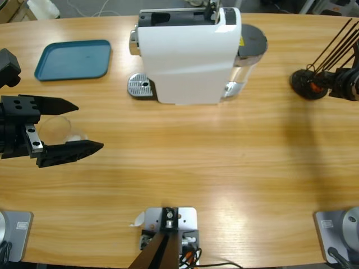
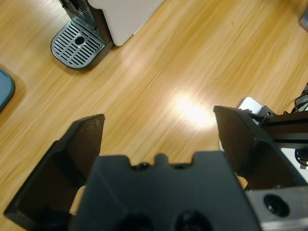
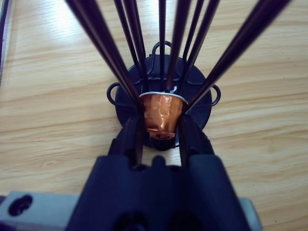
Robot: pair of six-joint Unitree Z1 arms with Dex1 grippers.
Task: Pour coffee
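From above, the left gripper (image 1: 87, 126) sits at the table's left edge with its black jaws spread wide, high above a clear round tumbler glass (image 1: 56, 130) – not touching it as far as I can tell. The big white boxy coffee machine (image 1: 188, 53) stands well apart, with a flat blue plastic tray (image 1: 73, 59) to its left. No coffee visible in the glass or anywhere, so I'd say we're at the very start.

Left wrist view: jaws gaping, and beyond them the long wooden table (image 2: 183, 72) and the machine's round metal drip grate (image 2: 77, 42).

Right wrist view: the right gripper (image 3: 161, 130) is pinching a shiny copper-coloured coffee capsule (image 3: 162, 113) in a black wire capsule rack (image 3: 163, 72). My guess – next it needs a clean pull out without snagging the rods, then over to the machine.
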